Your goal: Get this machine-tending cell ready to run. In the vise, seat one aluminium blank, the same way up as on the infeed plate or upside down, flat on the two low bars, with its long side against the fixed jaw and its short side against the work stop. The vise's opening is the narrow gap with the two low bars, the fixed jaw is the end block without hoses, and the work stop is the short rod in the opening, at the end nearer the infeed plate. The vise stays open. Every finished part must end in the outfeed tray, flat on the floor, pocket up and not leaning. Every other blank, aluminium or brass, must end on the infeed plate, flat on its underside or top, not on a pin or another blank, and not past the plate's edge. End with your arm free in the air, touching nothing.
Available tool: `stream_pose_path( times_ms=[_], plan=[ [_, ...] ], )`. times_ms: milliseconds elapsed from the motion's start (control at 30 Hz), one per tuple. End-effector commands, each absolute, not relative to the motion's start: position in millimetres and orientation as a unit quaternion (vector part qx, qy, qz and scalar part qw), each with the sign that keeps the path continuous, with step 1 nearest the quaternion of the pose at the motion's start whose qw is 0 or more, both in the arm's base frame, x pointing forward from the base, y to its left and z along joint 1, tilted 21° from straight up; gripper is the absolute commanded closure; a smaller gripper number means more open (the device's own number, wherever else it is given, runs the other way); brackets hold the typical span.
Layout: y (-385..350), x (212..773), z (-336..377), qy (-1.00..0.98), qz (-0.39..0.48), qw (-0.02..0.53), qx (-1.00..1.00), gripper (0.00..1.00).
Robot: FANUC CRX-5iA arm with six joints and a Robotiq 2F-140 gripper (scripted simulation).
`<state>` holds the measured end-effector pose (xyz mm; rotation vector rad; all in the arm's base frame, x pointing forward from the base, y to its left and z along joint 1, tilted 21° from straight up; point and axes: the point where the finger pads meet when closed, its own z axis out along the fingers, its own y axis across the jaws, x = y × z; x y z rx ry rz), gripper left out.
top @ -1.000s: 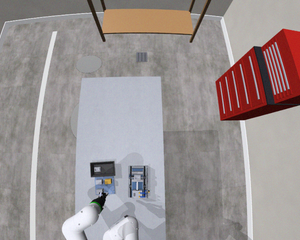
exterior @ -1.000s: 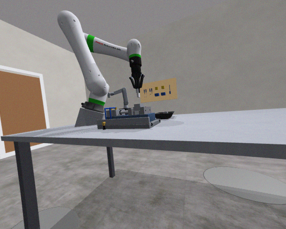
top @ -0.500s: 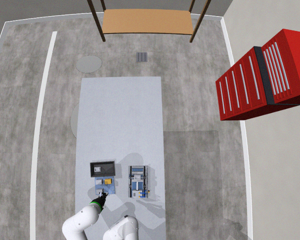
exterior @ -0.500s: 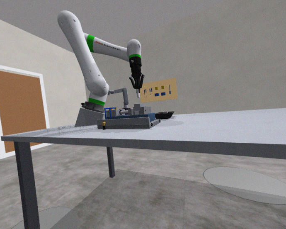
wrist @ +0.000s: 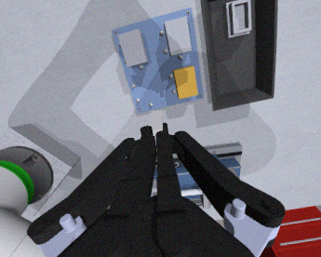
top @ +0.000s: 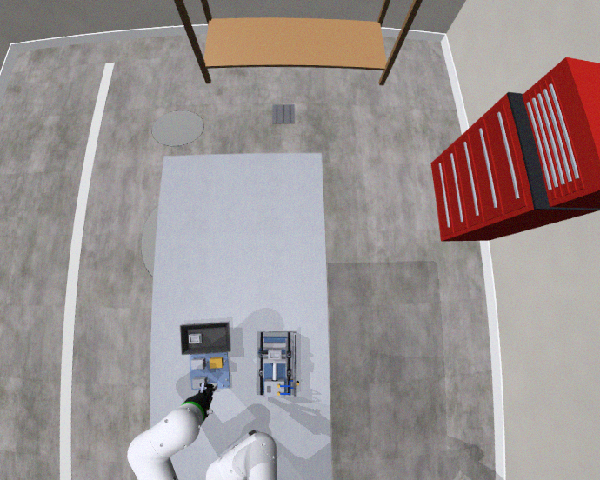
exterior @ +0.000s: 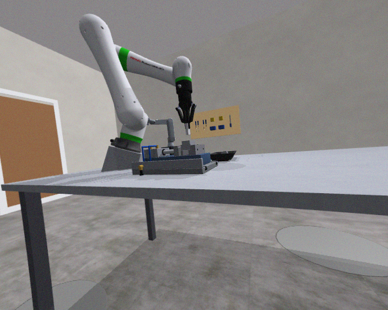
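The gripper (wrist: 155, 132) is hanging with jaws together on nothing; descending like this risks knocking the blanks (wrist: 132, 47) off the blue plate (wrist: 142, 100) near the table's (top: 238, 216) robot-end left corner; the vise (top: 276, 363) is sitting alongside.

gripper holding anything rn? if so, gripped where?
Nothing is held. The gripper is shut with its fingertips together and bare, up in the air above the infeed plate; both aluminium blanks and the brass blank lie on the plate.
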<state>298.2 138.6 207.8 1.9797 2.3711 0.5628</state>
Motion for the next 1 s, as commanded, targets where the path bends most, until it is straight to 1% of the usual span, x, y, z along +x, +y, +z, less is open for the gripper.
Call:
stream_pose_path(
  times_ms=[0, 967],
  plan=[
    [140, 299, 204, 0.755, 0.179, 0.001, 0.631, 1.00],
    [152, 309, 162, 0.755, 0.179, 0.001, 0.631, 1.00]
  ],
)
